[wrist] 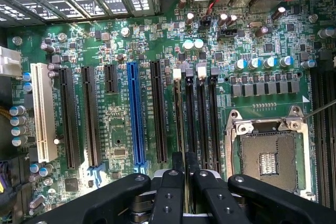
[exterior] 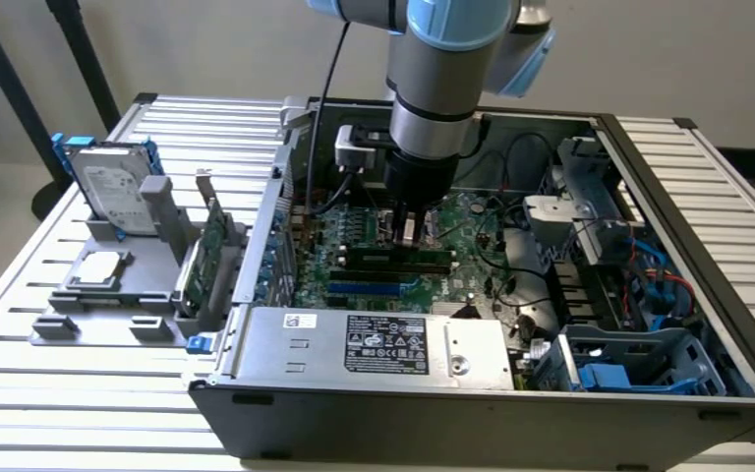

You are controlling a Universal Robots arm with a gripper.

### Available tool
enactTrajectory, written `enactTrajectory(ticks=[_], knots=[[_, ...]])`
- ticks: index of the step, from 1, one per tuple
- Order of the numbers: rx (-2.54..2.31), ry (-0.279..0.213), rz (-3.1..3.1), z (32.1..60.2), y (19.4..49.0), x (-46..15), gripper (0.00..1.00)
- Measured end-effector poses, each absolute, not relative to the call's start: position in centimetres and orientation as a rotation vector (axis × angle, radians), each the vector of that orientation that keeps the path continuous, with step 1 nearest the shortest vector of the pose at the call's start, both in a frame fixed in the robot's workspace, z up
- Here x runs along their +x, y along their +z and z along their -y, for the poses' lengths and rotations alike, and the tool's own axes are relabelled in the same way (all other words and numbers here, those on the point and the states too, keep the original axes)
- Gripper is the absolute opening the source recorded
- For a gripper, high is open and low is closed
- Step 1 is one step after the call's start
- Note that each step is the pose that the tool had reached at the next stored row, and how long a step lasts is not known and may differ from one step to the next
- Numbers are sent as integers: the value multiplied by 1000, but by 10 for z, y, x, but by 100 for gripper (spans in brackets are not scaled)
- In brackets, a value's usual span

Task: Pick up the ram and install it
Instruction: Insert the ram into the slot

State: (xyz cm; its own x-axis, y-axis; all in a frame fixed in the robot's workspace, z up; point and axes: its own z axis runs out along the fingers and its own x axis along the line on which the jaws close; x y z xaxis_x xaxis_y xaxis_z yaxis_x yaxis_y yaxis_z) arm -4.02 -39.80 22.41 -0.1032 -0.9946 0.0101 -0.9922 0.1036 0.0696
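The ram (exterior: 375, 260) is a long thin green stick with black chips. It stands on edge along the black memory slots of the motherboard (exterior: 338, 285) inside the open computer case (exterior: 483, 418). My gripper (exterior: 411, 240) reaches straight down onto the ram's middle. In the wrist view the black fingers (wrist: 170, 187) are drawn close together. My gripper (wrist: 184, 157) is shut on the ram (wrist: 181, 121), seen edge-on as a thin line in the slot beside the white latches. Whether the ram is fully seated, I cannot tell.
A silver power supply (exterior: 377, 344) fills the case's near side. Cables and a drive cage (exterior: 613, 295) sit at the exterior view's right. Outside the case, a grey stand holds a hard drive (exterior: 109, 187) and a green expansion card (exterior: 213, 261). The CPU socket (wrist: 268, 153) lies beside the slots.
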Motion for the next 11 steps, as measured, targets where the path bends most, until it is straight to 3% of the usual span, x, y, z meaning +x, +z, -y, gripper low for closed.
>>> enactTrajectory(ticks=[11], knots=[[2067, -64, 2287, 397, 224, -40, 14]])
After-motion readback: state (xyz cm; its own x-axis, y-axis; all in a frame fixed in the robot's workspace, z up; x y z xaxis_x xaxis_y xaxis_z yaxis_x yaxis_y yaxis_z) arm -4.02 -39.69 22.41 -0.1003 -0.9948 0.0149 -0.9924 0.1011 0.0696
